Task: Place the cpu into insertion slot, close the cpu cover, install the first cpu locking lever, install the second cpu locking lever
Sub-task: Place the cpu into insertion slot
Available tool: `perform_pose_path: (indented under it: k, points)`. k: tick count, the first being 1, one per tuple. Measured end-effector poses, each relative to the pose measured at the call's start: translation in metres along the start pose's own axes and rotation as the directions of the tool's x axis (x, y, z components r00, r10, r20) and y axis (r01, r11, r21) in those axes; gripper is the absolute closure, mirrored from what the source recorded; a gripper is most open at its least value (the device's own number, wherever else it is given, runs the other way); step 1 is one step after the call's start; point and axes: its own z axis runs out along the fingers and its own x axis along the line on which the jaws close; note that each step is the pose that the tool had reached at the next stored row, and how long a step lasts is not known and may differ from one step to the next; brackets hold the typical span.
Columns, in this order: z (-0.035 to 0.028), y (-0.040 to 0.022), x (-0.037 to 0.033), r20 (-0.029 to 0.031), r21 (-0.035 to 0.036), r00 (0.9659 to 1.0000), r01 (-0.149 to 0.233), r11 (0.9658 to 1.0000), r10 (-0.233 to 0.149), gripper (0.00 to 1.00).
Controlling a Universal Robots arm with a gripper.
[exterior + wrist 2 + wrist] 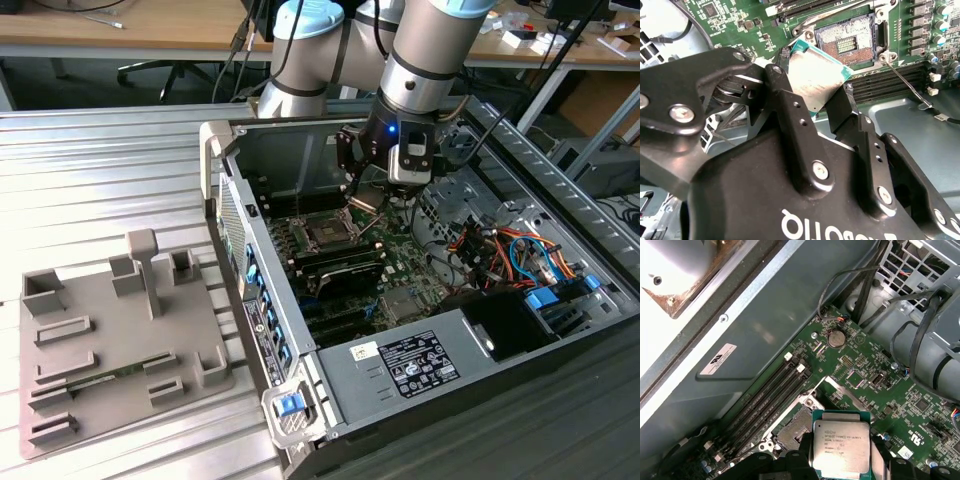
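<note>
My gripper (368, 195) is shut on the cpu (815, 80), a thin square chip with a grey metal top and green rim, pinched at two opposite edges between the black fingers (785, 100). It hangs tilted just above the motherboard, close beside the open insertion slot (847, 42), whose pin field lies bare. In the first wrist view the cpu (841, 447) partly overlaps the slot (796, 429). A thin silver strip (852, 399) at the slot's edge looks like the cpu cover standing open. One wire locking lever (905, 82) is swung out away from the slot.
The work is inside an open computer case (215, 150) with tall side walls. Memory slots (765, 400) run beside the socket, and cable bundles (500, 245) and a power supply (410, 365) sit toward the exterior view's right. A grey fixture tray (120, 340) lies outside the case.
</note>
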Motion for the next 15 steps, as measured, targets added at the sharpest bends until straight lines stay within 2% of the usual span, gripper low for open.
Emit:
perform_pose_path:
  k: [15]
  points:
    - [0.0,0.0004,-0.0004,0.0024,0.0021,1.0,-0.003,1.0,0.003,0.46]
